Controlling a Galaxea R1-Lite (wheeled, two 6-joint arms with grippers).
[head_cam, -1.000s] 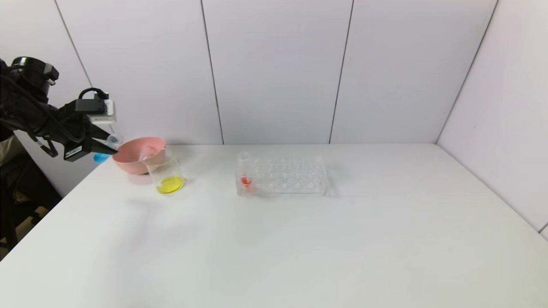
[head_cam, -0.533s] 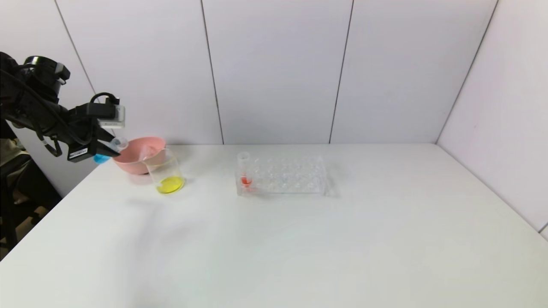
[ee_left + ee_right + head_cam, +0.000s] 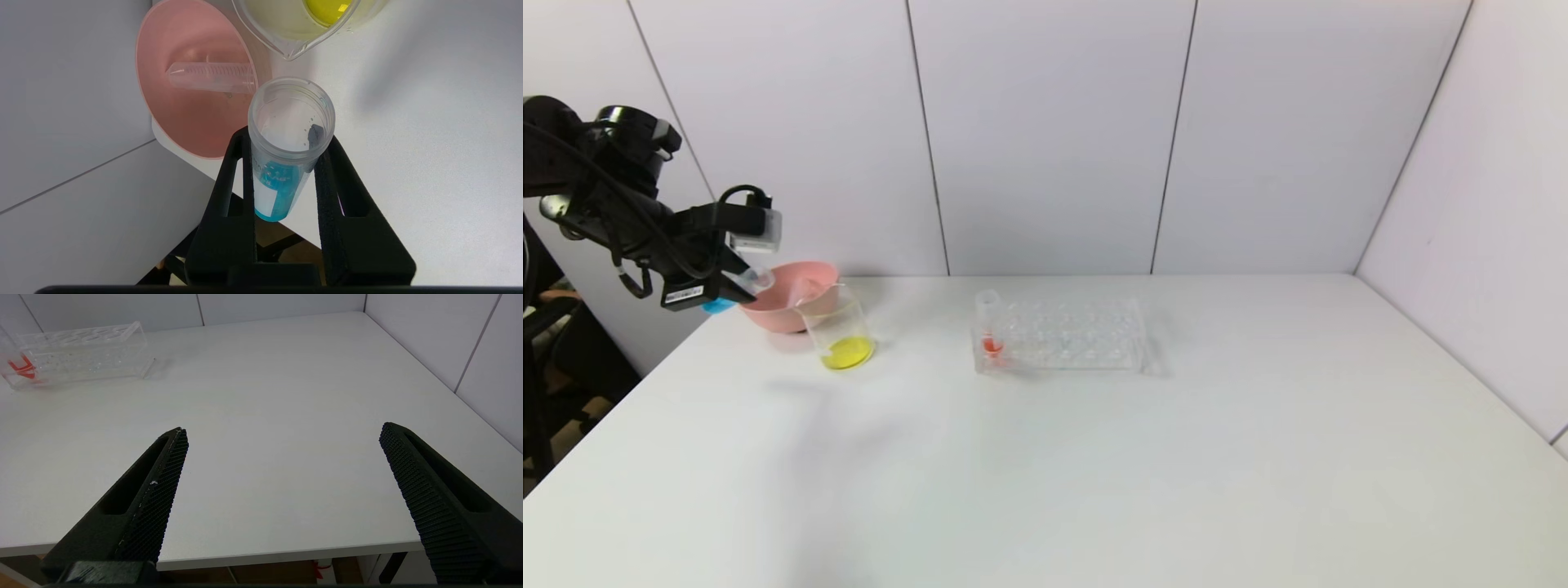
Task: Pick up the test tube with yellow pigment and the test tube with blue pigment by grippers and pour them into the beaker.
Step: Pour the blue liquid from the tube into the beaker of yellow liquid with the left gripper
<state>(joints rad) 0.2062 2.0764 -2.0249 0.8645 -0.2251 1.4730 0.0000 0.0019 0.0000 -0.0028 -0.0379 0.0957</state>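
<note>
My left gripper [image 3: 282, 155], fingers clamping the blue test tube [image 3: 282, 163], tilts it toward the beaker [image 3: 837, 331]; right gripper [image 3: 282, 457] open, idle.

Test tubes: three. One with blue pigment [image 3: 282, 179], clamped in left gripper [image 3: 286, 159] beside pink bowl; one empty tube [image 3: 212, 76] lying inside pink bowl; one red-pigment tube [image 3: 989, 327] upright in rack, at end nearest pink bowl.
Pink bowl [image 3: 788, 306]: one.
Beaker [image 3: 840, 331]: one, yellow liquid inside, touching pink bowl.
Clear tube rack [image 3: 1066, 335]: one.
Grippers: two; right gripper [image 3: 282, 465] jaws spread.
</note>
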